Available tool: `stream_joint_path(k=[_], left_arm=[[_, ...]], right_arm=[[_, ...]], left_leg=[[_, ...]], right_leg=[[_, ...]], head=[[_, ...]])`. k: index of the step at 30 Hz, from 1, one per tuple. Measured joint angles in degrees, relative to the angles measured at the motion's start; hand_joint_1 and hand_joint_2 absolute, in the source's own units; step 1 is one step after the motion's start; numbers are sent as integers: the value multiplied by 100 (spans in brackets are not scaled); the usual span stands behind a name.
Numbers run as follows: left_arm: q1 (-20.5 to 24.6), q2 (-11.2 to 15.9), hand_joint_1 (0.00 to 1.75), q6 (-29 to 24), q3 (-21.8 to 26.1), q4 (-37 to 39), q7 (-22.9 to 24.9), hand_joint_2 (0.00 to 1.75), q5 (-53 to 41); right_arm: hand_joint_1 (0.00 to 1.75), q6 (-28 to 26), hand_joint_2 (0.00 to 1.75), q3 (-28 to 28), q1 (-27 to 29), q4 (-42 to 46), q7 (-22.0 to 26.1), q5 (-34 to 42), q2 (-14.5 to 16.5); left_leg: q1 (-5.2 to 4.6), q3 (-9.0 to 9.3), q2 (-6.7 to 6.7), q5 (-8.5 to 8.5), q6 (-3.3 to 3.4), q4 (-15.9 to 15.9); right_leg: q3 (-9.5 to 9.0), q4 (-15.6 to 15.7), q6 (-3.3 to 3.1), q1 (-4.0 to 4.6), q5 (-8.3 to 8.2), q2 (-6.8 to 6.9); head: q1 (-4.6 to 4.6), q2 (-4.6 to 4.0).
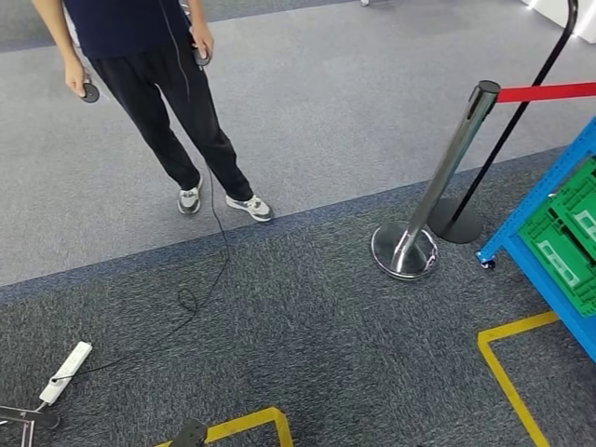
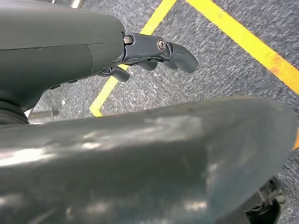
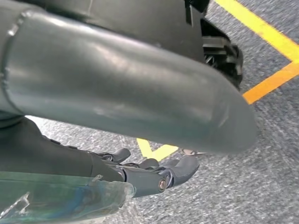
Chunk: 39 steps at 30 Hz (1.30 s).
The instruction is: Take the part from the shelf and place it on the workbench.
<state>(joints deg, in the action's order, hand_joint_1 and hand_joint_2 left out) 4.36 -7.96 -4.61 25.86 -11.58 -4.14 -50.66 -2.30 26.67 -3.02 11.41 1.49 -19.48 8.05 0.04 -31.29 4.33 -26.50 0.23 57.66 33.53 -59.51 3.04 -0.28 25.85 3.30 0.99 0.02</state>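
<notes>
The head view takes in grey carpet, a person standing with a controller in each hand, the blue shelf with green bins at far right (no part can be made out there), and a chrome stanchion. Wrist views add the left hand and right hand, fingers loosely extended, holding nothing, above yellow floor tape.

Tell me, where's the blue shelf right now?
In the head view, the blue shelf stands at the far right edge, holding green crates, just beyond the chrome stanchion post.
</notes>
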Motion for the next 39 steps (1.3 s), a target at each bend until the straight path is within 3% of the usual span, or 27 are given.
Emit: stream_joint_path(k=[1, 3, 5, 8, 9, 10, 11, 12, 14, 16, 18, 19, 21, 23, 24, 25, 26, 27, 28, 30, 31, 34, 36, 38, 39], left_arm=[[1, 0, 0, -1, 1, 0, 0, 0, 1], [7, -4, 0, -2, 2, -1, -1, 0, 2], [12, -9, 0, -4, 6, -2, -1, 0, 2], [-6, -11, 0, -6, 30, -2, -1, 0, 2], [-19, -11, 0, -6, 39, -2, 0, 0, 2], [-27, -12, 0, -5, 45, -2, 0, 0, 2], [-32, -13, 0, -5, 48, -2, 0, 0, -2], [-31, -12, 0, -5, 49, -2, 0, 0, -11], [-25, -12, 0, -6, 50, -2, -1, 0, -39], [-16, -13, 0, -9, 50, -2, -1, 0, -72], [-8, -12, 0, -16, 50, -2, 0, 0, -100], [-3, -11, 0, -21, 50, -2, 0, 0, -112], [2, -15, 0, -23, 50, -2, 0, 0, -138], [-19, -15, 0, -23, 51, -2, 0, 0, -151], [-31, -13, 0, -22, 51, -2, 0, 0, -151], [-39, -12, 0, -20, 52, -2, -1, 0, -151], [-41, -12, 0, -18, 54, -2, -1, 0, -151], [-40, -14, 0, -16, 54, -2, -2, 0, -152], [-39, -17, 0, -15, 55, -2, -4, 0, -154], [-40, -20, 0, -10, 55, -2, -12, 0, -157], [-39, -19, 0, -7, 55, -2, -16, 0, -157], [-33, -25, 0, -2, 56, -2, -20, 0, -157], [-29, -31, 0, -2, 57, -2, -29, 0, -156], [-46, -32, 0, -3, 59, -2, -45, 0, -152], [-66, -34, 0, -8, 62, -2, -53, 0, -150]], right_arm=[[0, -22, 0, -2, -3, 0, -26, -26, 2], [0, -93, 0, -13, 1, 0, -85, -95, 3], [0, -140, 0, -24, 4, 0, -113, -130, -1], [0, -129, 0, -26, -2, 0, -116, -129, -5], [0, -120, 0, -26, 0, 0, -116, -126, -5], [0, -111, 0, -26, 4, 0, -116, -124, -5], [0, -104, 0, -26, 8, 0, -117, -126, -5], [0, -99, 0, -26, 9, 0, -118, -131, -4], [0, -89, 0, -26, 0, 0, -121, -144, -3], [0, -81, 0, -26, -5, 0, -125, -153, -2], [0, -75, 0, -26, 21, -1, -130, -160, -1], [0, -74, 0, -26, 37, -1, -131, -163, -1], [0, -73, 0, -26, 37, -2, -132, -166, -1], [0, -73, 0, -26, 10, -2, -133, -165, -1], [0, -73, 0, -26, 4, -2, -133, -165, -1], [0, -73, 0, -26, 10, -2, -138, -165, -1], [0, -73, 0, -26, 20, -3, -146, -165, -1], [0, -75, 0, -26, 29, -3, -158, -170, -1], [0, -80, 0, -26, 33, -3, -171, -178, -1], [0, -91, 0, -27, 16, -3, -191, -204, -1], [0, -96, 0, -28, 8, -3, -196, -215, -1], [0, -103, 0, -28, 17, -4, -202, -227, -8], [0, -108, 0, -28, 18, -3, -207, -227, -13], [0, -96, 0, -28, 10, -3, -217, -227, -14], [0, -86, 0, -28, 10, -3, -224, -228, -14]], left_leg=[[-6, 14, 36, -4, -33, -4], [12, 30, 95, -16, -103, -12], [34, -34, -52, -166, -164, 164], [42, -520, -362, -700, -199, 1210], [43, -682, -389, -791, -200, 1520], [43, -771, -401, -775, -198, 1661], [46, -744, -414, -630, -192, 1552], [53, -618, -449, -414, -185, 1247], [86, -277, -658, -38, -176, 457], [98, -110, -808, 56, -155, 56], [76, -95, -749, 56, -90, 10], [73, -91, -702, 66, -47, 0], [74, -84, -587, 83, 32, -23], [52, -81, -450, 75, 70, -23], [41, -79, -375, 69, 76, -22], [34, -76, -306, 62, 81, -21], [29, -69, -246, 54, 81, -20], [28, -55, -193, 44, 75, -20], [28, -34, -143, 28, 60, -18], [3, 9, -57, -10, 6, -11], [-8, 24, -21, -22, -24, -8], [9, 45, 58, -34, -113, -12], [36, -13, -101, -185, -179, 166], [47, -293, -331, -532, -214, 795], [46, -493, -376, -698, -219, 1196]], right_leg=[[-13, 39, -30, 14, 0, 11], [8, 60, -98, 19, -29, -100], [6, 88, -169, -4, -62, -213], [7, 101, -235, -20, -85, -395], [8, 101, -243, -20, -85, -465], [8, 101, -244, -20, -86, -540], [5, 100, -240, -22, -88, -618], [0, 100, -231, -27, -92, -694], [12, 80, -186, -26, -95, -835], [51, 69, -115, -20, -102, -942], [99, 97, -36, -40, -118, -1013], [124, 75, -10, -47, -100, -961], [282, -242, 26, -44, 106, -699], [635, -982, 47, -37, 496, -444], [805, -1341, 57, -38, 642, -402], [897, -1543, 62, -38, 689, -385], [873, -1517, 63, -38, 623, -374], [734, -1269, 59, -38, 468, -353], [501, -854, 53, -37, 269, -277], [106, -166, 18, -18, 23, -114], [11, 0, -7, -6, -20, -70], [23, 35, -110, 16, -34, -196], [21, 60, -180, -4, -60, -295], [21, 69, -219, -21, -76, -395], [25, 69, -229, -21, -78, -454]], head=[[-2, 0], [-7, 1], [-22, 1], [-62, 0], [-66, 0], [-67, 0], [-68, 0], [-68, 0], [-74, 0], [-81, 0], [-83, 0], [-81, 0], [-53, 0], [-29, 0], [-28, 0], [-30, 0], [-30, 0], [-29, 0], [-28, 0], [-33, 0], [-37, 0], [-40, 0], [-52, 0], [-80, 0], [-88, 0]])
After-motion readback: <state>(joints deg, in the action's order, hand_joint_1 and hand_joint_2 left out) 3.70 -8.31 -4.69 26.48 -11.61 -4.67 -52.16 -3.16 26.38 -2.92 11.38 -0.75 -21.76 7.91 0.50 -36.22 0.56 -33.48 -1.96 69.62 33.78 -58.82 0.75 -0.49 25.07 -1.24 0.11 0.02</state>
